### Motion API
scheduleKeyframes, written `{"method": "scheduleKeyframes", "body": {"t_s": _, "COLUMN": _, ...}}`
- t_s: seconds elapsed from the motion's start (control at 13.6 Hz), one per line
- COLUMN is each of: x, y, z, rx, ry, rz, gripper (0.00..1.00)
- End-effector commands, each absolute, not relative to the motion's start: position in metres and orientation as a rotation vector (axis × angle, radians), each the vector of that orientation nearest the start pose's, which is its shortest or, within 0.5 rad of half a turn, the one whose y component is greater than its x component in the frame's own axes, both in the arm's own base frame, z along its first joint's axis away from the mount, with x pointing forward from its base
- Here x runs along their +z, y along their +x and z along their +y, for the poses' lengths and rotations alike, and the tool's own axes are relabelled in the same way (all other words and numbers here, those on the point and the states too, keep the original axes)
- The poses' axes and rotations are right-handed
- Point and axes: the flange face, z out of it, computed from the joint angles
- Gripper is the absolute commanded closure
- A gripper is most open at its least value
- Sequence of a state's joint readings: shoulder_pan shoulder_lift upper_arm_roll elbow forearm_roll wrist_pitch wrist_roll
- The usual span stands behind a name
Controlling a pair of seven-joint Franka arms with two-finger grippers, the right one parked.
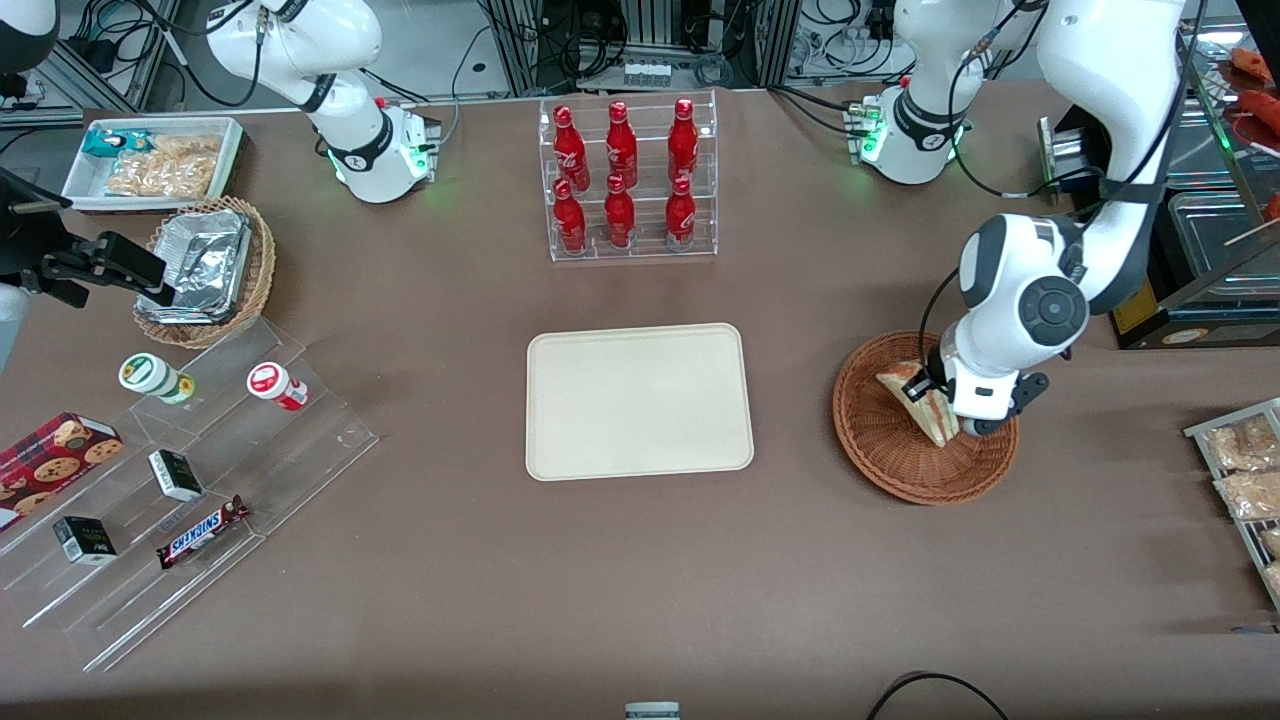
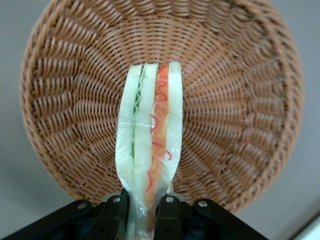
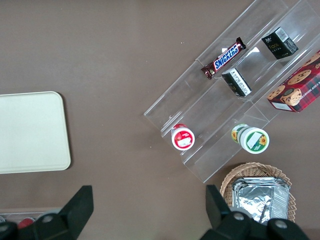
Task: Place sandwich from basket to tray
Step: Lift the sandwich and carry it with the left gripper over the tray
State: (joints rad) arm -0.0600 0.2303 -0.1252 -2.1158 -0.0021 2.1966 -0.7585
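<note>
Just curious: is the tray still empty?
Empty. The tray is bare; the gripper pinches the sandwich over the basket.

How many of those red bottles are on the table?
6, all in the clear rack: three on its upper row, three on the lower. None seems hidden. The gripper grips the sandwich over the basket.

A brown table (image 1: 450,560) fills the room's middle; farther from the camera than the table, cables (image 1: 580,40) and metal frames (image 1: 520,40) crowd the floor.
</note>
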Motion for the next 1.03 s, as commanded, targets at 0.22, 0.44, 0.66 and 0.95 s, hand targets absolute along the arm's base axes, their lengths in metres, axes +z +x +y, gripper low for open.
{"method": "scheduleKeyframes", "body": {"t_s": 0.22, "x": 0.341, "y": 0.563, "z": -0.132, "rx": 0.318, "ry": -3.068, "rz": -0.388, "gripper": 0.94}}
{"method": "scheduleKeyframes", "body": {"t_s": 0.44, "x": 0.349, "y": 0.565, "z": -0.165, "rx": 0.294, "ry": -3.097, "rz": -0.317, "gripper": 0.95}}
{"method": "scheduleKeyframes", "body": {"t_s": 0.66, "x": 0.343, "y": 0.568, "z": -0.212, "rx": 0.311, "ry": -3.121, "rz": -0.299, "gripper": 0.99}}
{"method": "scheduleKeyframes", "body": {"t_s": 0.95, "x": 0.356, "y": 0.584, "z": -0.267, "rx": 0.31, "ry": -3.164, "rz": -0.34, "gripper": 0.97}}
